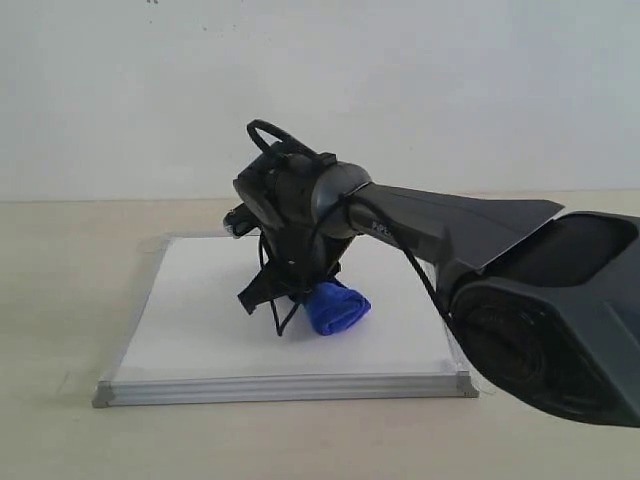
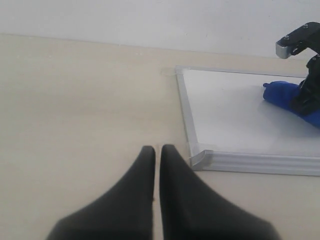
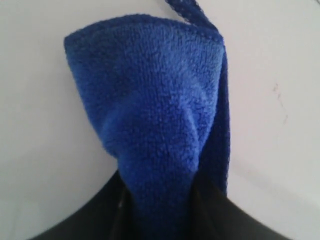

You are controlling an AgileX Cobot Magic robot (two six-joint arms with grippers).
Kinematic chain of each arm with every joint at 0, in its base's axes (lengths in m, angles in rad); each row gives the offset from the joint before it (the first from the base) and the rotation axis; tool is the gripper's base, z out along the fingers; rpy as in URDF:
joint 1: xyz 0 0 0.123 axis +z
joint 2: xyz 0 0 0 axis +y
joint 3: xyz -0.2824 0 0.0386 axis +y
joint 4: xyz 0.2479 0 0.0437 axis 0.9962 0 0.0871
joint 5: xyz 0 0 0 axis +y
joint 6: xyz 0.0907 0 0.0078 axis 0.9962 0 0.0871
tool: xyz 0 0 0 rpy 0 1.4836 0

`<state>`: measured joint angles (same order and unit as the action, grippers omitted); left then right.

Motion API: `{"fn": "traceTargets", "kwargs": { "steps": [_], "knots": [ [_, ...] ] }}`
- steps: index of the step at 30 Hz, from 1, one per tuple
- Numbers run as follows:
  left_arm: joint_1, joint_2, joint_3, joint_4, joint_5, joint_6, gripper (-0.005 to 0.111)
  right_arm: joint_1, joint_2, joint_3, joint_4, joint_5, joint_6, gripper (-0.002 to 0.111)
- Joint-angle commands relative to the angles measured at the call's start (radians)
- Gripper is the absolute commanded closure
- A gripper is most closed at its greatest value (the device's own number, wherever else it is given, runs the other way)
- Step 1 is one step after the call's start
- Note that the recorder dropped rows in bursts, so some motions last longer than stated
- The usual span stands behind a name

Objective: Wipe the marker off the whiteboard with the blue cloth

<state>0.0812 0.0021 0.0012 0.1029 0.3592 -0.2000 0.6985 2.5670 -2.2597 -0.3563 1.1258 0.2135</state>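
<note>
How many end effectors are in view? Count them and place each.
2. The left end effector is shut, over the table beside a corner of the whiteboard. The right end effector is over the whiteboard, shut on the blue cloth.

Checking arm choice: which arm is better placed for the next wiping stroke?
Right. The right claw grips the blue cloth on the whiteboard; the left claw is shut, empty, beside the board.

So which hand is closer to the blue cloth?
Right. The right gripper pinches the blue cloth on the whiteboard; the left gripper sits off it, near a corner.
</note>
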Motion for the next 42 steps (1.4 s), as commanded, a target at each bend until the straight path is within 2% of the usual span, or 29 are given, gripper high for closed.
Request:
{"fn": "traceTargets", "kwargs": {
  "steps": [1, 4, 7, 11, 17, 20, 24, 33, 38, 42],
  "knots": [
    [-0.005, -0.002, -0.001, -0.009, -0.002, -0.008, 0.103, 0.041, 0.014, 0.015, 0.068, -0.040, -0.050, 0.109],
    [-0.005, -0.002, -0.001, -0.009, -0.002, -0.008, 0.103, 0.110, 0.014, 0.015, 0.240, -0.108, -0.192, 0.109],
    [-0.005, -0.002, -0.001, -0.009, -0.002, -0.008, 0.103, 0.125, 0.014, 0.015, 0.356, -0.108, -0.294, 0.109],
    [-0.005, -0.002, -0.001, -0.009, -0.002, -0.008, 0.103, 0.096, 0.014, 0.015, 0.296, -0.095, -0.252, 0.109],
    [-0.005, -0.002, -0.001, -0.009, -0.002, -0.008, 0.103, 0.015, 0.014, 0.015, 0.025, 0.017, -0.052, 0.109],
    [-0.005, -0.002, -0.001, -0.009, -0.002, -0.008, 0.103, -0.009, 0.014, 0.015, -0.047, 0.077, -0.013, 0.109],
    [-0.005, -0.002, -0.001, -0.009, -0.002, -0.008, 0.103, 0.000, 0.014, 0.015, -0.018, 0.065, -0.025, 0.109],
    [-0.005, -0.002, -0.001, -0.009, -0.002, -0.008, 0.103, 0.122, 0.014, 0.015, 0.282, -0.069, -0.274, 0.109],
    [-0.005, -0.002, -0.001, -0.009, -0.002, -0.008, 0.103, 0.116, 0.014, 0.015, 0.268, -0.063, -0.274, 0.109],
    [-0.005, -0.002, -0.001, -0.009, -0.002, -0.008, 0.103, 0.055, 0.014, 0.015, 0.124, -0.013, -0.136, 0.109]
  ]
}}
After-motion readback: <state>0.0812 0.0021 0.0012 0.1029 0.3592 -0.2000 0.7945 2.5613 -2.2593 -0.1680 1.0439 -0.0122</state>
